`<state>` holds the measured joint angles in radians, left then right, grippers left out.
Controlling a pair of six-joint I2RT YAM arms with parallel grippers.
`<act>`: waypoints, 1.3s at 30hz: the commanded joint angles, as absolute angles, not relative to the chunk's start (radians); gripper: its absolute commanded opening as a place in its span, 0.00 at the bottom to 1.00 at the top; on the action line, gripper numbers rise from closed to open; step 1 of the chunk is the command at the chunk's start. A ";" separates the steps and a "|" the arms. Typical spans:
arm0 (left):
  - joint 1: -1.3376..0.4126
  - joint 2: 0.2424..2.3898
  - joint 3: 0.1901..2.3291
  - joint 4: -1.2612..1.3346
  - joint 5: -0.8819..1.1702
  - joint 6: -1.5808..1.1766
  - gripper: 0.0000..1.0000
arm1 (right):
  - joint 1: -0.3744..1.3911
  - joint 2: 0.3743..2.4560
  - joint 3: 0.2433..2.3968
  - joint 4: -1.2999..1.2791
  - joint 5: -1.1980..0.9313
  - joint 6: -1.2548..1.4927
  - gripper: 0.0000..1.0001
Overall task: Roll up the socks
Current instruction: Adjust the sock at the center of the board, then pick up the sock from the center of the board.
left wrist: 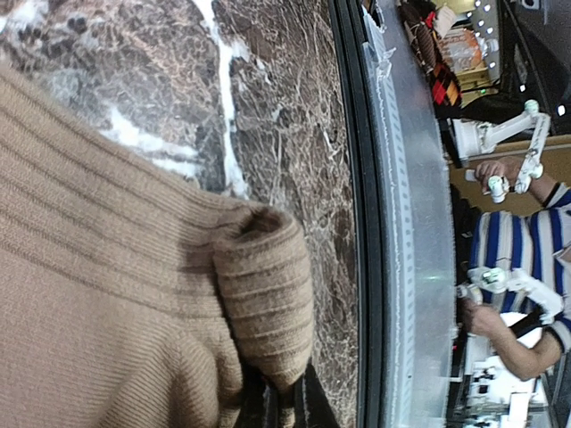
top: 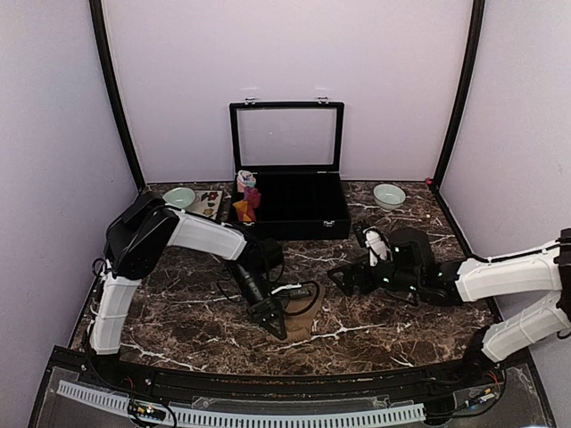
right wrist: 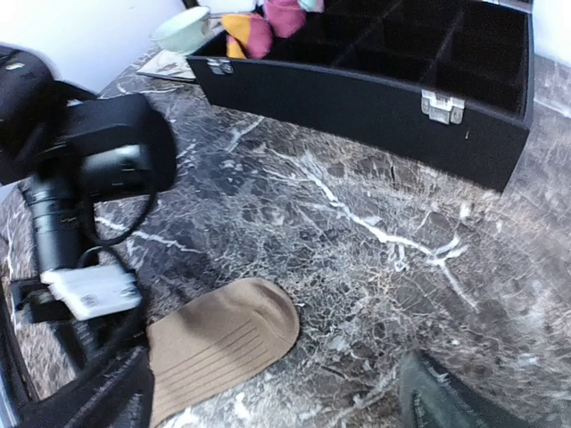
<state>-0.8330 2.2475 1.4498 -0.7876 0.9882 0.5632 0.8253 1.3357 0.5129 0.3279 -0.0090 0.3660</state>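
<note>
The tan-brown socks (top: 302,314) lie flat on the marble near the front, left of centre. My left gripper (top: 273,325) is shut on their near end; in the left wrist view the ribbed fabric (left wrist: 107,294) fills the left side, and a folded cuff (left wrist: 263,294) is pinched in my left gripper (left wrist: 284,397). My right gripper (top: 344,278) hovers open to the right of the socks. In the right wrist view the socks' toe (right wrist: 227,339) lies free on the table, and my right gripper (right wrist: 277,412) holds nothing. The red-maroon and orange socks (top: 247,203) (right wrist: 257,36) sit in the box's left corner.
An open black compartment box (top: 303,218) (right wrist: 375,94) with raised lid stands at the back centre. Pale green bowls sit at the back left (top: 178,197) (right wrist: 183,31) and back right (top: 388,195). My left arm (right wrist: 85,169) and its cables crowd the sock's left side. The table's front rail (left wrist: 419,267) is close.
</note>
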 commanded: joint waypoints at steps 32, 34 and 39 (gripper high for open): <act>-0.820 2.439 1.525 -0.868 0.697 0.626 0.00 | 1.294 1.490 0.536 0.439 0.062 -0.285 0.66; -0.819 2.438 1.524 -0.874 0.700 0.633 0.00 | 1.293 1.554 0.565 0.480 0.062 -0.310 0.63; -0.818 2.429 1.514 -0.876 0.691 0.646 0.00 | 1.289 1.693 0.626 0.557 0.060 -0.363 0.59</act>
